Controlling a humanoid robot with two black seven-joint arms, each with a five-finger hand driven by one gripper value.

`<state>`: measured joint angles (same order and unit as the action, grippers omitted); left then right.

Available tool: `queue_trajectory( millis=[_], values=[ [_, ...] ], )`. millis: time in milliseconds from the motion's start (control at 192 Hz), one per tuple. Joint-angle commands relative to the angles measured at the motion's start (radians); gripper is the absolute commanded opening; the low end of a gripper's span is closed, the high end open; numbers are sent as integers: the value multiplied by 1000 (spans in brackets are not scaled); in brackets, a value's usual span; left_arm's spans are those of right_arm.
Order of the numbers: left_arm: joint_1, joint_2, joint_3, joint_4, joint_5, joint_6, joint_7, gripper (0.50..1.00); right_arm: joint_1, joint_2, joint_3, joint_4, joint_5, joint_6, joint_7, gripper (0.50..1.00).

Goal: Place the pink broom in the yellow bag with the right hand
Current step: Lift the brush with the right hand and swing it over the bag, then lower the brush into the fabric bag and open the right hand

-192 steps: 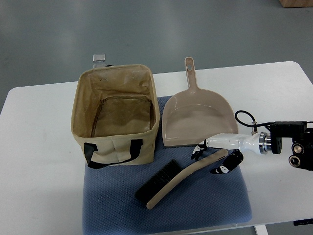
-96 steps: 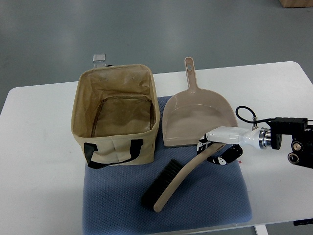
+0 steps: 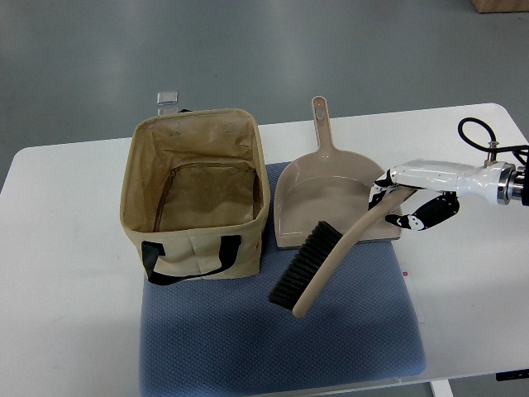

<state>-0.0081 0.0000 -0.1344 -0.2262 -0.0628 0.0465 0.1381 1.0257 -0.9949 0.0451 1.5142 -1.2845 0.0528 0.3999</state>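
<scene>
The pink broom [image 3: 326,263], a beige-pink hand brush with black bristles, hangs tilted above the blue mat, its bristle end low at the left. My right hand [image 3: 397,198] is shut on the top of its handle, over the dustpan's right edge. The yellow bag [image 3: 197,192], an open tan fabric tote with black straps, stands upright to the left, its inside bare. The broom's bristles are a short way right of the bag's front corner. No left arm shows.
A pink dustpan [image 3: 331,194] lies flat beside the bag, handle pointing away. A blue textured mat [image 3: 207,339] covers the table's front middle. The white table [image 3: 58,273] extends left and right. A small metal clip [image 3: 168,99] sits behind the bag.
My right hand has lifted the broom off the mat and carried it up and away from me, over the dustpan. The bristle end now hangs clear of the mat.
</scene>
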Motion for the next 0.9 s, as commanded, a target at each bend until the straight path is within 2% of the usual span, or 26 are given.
queue_trajectory(
  millis=[0, 167, 219, 355, 501, 601, 747, 893],
  values=[
    [-1, 0, 1, -1, 1, 0, 0, 1000, 1, -56, 73, 20, 48, 48, 1, 500],
    [-1, 0, 2, -2, 1, 0, 0, 1000, 28, -129, 254, 18, 158, 191, -13, 500],
    [-1, 0, 2, -4, 1, 0, 0, 1000, 44, -136, 295, 17, 186, 216, -22, 500],
    [-3, 0, 2, -12, 3, -2, 0, 1000, 105, -108, 363, 4, 266, 242, -116, 500],
    [-3, 0, 2, -10, 1, -2, 0, 1000, 154, 42, 354, -92, 252, 243, -139, 500],
    [-3, 0, 2, -4, 1, -2, 0, 1000, 225, 180, 329, -213, 232, 254, -156, 500],
    [-3, 0, 2, -4, 1, -2, 0, 1000, 323, 406, 179, -413, 189, 254, -159, 500],
    [-3, 0, -1, -7, 1, -2, 0, 1000, 347, 584, 93, -565, 143, 251, -156, 500]
  ],
)
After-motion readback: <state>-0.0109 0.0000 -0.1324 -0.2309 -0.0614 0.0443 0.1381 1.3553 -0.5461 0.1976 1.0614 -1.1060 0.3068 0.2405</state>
